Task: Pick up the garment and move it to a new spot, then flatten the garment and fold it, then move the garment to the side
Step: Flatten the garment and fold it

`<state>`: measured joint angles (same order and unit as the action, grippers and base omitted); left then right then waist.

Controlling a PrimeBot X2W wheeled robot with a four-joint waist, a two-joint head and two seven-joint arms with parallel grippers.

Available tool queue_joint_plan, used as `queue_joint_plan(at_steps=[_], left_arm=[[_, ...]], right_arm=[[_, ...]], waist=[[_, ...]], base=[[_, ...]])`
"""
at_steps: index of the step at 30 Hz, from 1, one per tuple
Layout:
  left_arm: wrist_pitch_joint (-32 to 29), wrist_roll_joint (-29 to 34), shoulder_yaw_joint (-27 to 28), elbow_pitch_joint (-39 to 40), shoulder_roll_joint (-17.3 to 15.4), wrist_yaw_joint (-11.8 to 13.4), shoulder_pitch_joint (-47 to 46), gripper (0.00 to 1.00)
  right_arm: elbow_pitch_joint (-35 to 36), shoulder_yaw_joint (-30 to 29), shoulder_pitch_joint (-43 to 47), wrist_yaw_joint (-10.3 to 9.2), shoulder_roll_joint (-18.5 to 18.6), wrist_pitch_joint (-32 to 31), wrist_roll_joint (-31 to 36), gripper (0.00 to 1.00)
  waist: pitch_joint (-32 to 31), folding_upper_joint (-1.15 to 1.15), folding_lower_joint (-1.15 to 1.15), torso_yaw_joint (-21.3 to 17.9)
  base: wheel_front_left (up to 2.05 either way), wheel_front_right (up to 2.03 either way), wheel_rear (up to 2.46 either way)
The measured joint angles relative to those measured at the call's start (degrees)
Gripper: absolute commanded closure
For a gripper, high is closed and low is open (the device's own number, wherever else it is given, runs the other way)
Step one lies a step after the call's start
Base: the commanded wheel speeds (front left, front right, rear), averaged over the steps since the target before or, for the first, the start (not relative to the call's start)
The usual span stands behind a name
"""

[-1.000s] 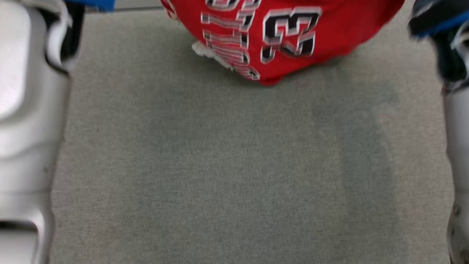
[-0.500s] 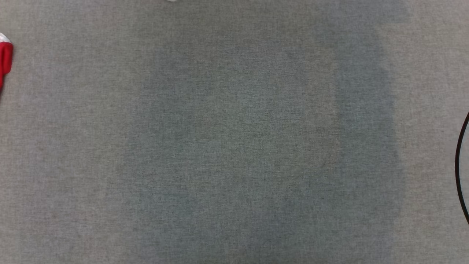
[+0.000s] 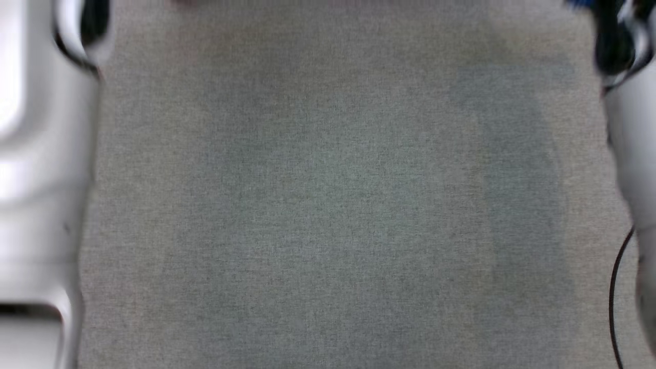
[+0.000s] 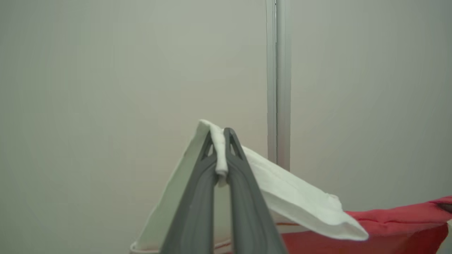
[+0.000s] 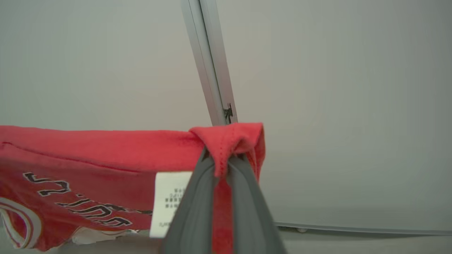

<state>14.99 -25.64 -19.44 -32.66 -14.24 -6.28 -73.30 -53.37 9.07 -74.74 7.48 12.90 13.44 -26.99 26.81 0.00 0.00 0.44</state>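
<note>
One garment (image 5: 88, 151), two tools (image 4: 220, 135) (image 5: 222, 157), two forearms (image 3: 41, 154) (image 3: 633, 143), one cable (image 3: 615, 287).

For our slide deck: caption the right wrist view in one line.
The right gripper shut on a bunched edge of the red printed shirt, white care label showing.
</note>
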Motion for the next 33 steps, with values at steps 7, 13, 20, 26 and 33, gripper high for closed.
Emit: queue_joint_plan(at_steps=[7,13,20,26,33], left_arm=[[0.00,0.64,4.30,11.35,-0.09,3.54,28.07,1.00],[0.00,0.56,5.48,19.54,1.56,5.53,49.29,1.00],[-0.01,0.56,3.47,24.02,2.67,6.64,67.01,1.00],[-0.04,0.04,2.59,26.84,2.70,7.99,76.22,1.00],[-1.13,-0.09,1.44,30.84,2.47,9.87,84.55,1.00]], right_arm=[[5.46,4.25,20.24,0.00,-0.09,1.13,-5.67,1.00],[11.65,5.94,36.86,0.00,1.03,1.36,-10.03,1.00],[17.58,4.54,53.16,0.01,2.41,0.51,-12.36,1.00],[24.24,1.15,65.29,0.01,2.77,-2.43,-11.52,1.00],[35.74,-5.11,77.51,0.01,0.96,-8.86,-7.48,1.00]], waist=[[-4.87,0.00,-0.01,-0.63],[-9.79,0.00,-0.01,-0.33],[-15.55,0.00,-0.02,0.43],[-19.51,0.00,-0.02,0.59],[-21.76,0.00,-0.01,0.34]], base=[[0.00,0.00,0.00],[0.00,0.00,0.00],[0.00,0.00,0.00],[0.00,0.00,0.00],[0.00,0.00,0.00]])
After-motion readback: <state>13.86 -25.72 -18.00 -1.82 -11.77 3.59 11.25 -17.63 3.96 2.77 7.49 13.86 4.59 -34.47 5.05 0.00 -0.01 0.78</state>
